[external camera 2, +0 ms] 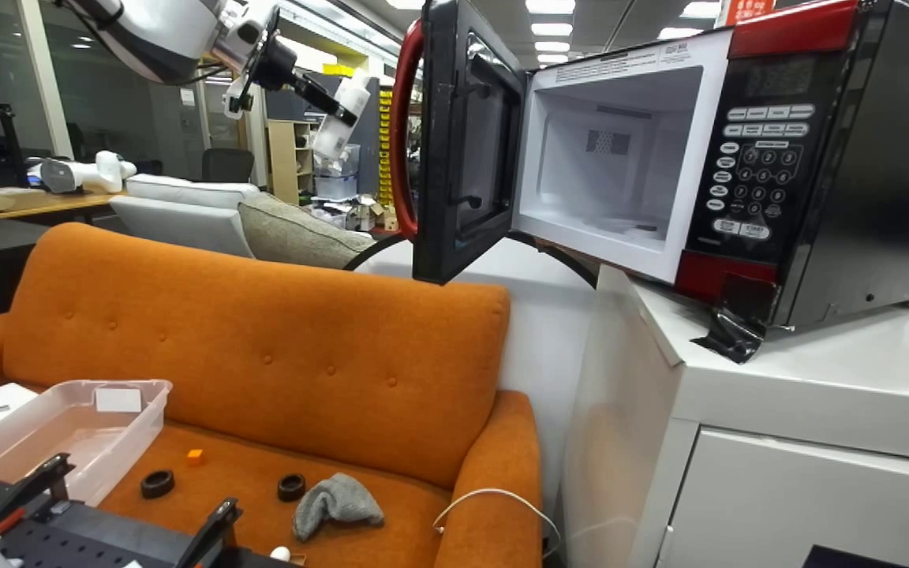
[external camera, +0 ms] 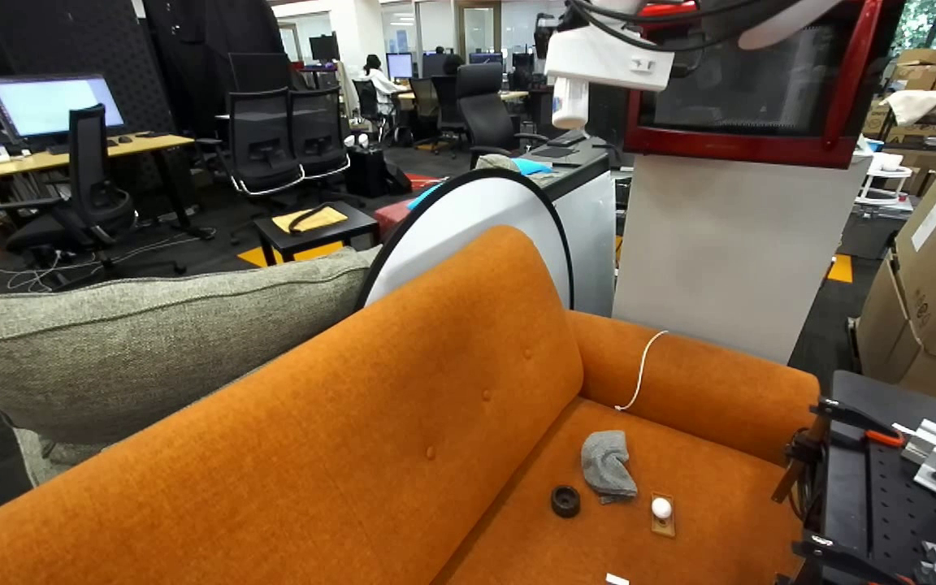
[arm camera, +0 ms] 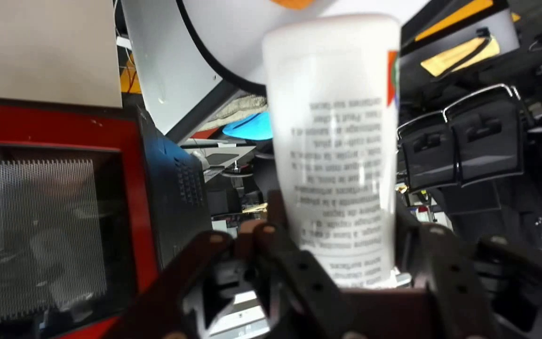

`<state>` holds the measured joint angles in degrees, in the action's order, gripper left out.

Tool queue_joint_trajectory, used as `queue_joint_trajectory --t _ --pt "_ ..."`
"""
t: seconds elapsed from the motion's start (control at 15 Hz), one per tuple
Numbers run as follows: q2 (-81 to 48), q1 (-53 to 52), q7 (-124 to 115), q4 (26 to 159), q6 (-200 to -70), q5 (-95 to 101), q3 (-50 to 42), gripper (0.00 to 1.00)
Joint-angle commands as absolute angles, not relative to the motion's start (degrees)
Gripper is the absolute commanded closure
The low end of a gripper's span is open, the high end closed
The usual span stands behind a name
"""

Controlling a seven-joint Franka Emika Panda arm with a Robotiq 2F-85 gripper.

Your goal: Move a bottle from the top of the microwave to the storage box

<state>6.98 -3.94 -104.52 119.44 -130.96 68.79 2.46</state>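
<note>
My gripper (external camera 2: 344,113) is shut on a white bottle (external camera 2: 332,140) and holds it tilted in the air, to the left of the open microwave door in this exterior view. The bottle, with its printed label, fills the middle of the wrist view (arm camera: 337,141) between the two fingers; it also shows in an exterior view (external camera: 569,104). The microwave (external camera 2: 841,181) stands on a white cabinet with its red-framed door swung open. Its window side shows in an exterior view (external camera: 740,89) and at the left of the wrist view (arm camera: 132,202). A clear plastic storage box (external camera 2: 127,454) sits on the orange sofa.
The orange sofa (external camera: 435,390) has a grey cloth (external camera: 608,467), dark rings (external camera: 565,501) and a white cord (external camera: 643,370) on it. A round white panel (external camera: 468,219) stands behind its backrest. A black perforated cart (external camera: 907,487) stands at the sofa's front. The white cabinet (external camera 2: 802,394) is beside it.
</note>
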Motion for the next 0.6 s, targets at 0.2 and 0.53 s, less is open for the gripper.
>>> queue_joint_trajectory --t 0.2,0.53 --pt "9.34 -5.91 -103.27 128.19 -130.38 66.96 5.63 0.74" --pt "9.94 -6.82 -103.59 129.38 -129.58 65.32 6.99 0.74"
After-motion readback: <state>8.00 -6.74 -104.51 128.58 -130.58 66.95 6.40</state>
